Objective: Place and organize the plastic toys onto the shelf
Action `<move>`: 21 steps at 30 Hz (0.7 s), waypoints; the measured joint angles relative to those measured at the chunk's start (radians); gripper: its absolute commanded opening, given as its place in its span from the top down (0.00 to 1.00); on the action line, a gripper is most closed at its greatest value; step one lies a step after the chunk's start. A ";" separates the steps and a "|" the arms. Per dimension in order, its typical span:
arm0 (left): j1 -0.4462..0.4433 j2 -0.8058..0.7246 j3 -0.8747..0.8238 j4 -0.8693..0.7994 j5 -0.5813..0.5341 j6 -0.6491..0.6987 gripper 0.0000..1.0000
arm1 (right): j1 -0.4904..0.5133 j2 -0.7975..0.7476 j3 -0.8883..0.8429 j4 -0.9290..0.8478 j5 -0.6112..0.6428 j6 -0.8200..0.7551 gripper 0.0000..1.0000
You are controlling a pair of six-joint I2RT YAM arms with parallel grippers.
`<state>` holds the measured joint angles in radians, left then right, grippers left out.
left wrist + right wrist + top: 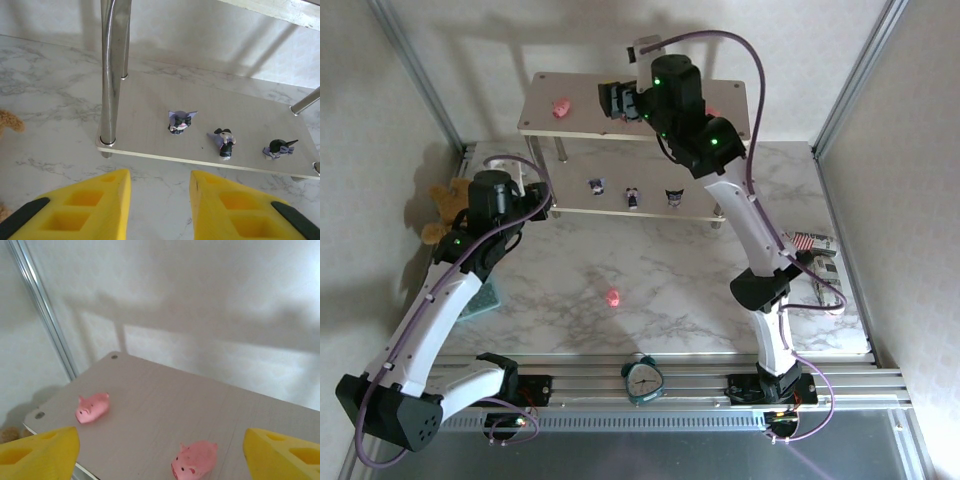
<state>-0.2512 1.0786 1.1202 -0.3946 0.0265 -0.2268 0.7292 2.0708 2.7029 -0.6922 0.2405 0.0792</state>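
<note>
**A:** What is the robot doing right now?

**B:** The right hand (161, 437) hangs over the top board of the shelf (585, 88). Its fingers are spread wide and grip nothing. A pink pig (195, 458) lies on that board between them, untouched. I take this to be the setting-down step for that pig.

**A:** And the other hand?

**B:** The left hand (160, 182) hovers high in front of the shelf's left front leg (111, 75). Its fingers are apart with nothing between them.

**A:** What should come next?

**B:** The right hand needs to lift clear of the shelf without clipping the pig. A loose pig (613, 297) lies on the desk (670, 280), well in front of the shelf, and wants fetching.

**A:** Do the cameras tell different things?

**B:** Yes. The right wrist camera shows a second pig (92, 407) near the shelf's left end, well apart from the first. The left wrist camera shows three purple-and-white figurines (223, 142) in a row on the shelf's lower board. The overhead camera adds the loose pig. It also shows a pink speck (713, 112) on the shelf's top board, right of the arm. That may be another pig, but the arm hides most of it.
</note>
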 measured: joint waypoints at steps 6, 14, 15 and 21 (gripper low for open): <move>0.004 0.000 0.002 0.000 0.008 0.005 0.63 | 0.000 -0.010 -0.002 -0.043 -0.006 0.045 0.17; 0.058 0.005 0.024 0.029 0.014 0.008 0.57 | 0.003 -0.099 -0.191 -0.050 0.005 0.060 0.39; 0.074 0.005 0.024 0.033 0.013 0.008 0.57 | 0.003 -0.129 -0.237 -0.051 0.017 0.053 0.43; 0.199 0.002 0.009 0.073 0.007 -0.009 0.54 | 0.005 -0.453 -0.626 -0.018 0.147 0.017 0.46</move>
<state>-0.0525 1.0809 1.1290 -0.3214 0.0338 -0.2359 0.7338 1.6176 2.0773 -0.7105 0.3874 0.0963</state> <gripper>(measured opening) 0.443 0.514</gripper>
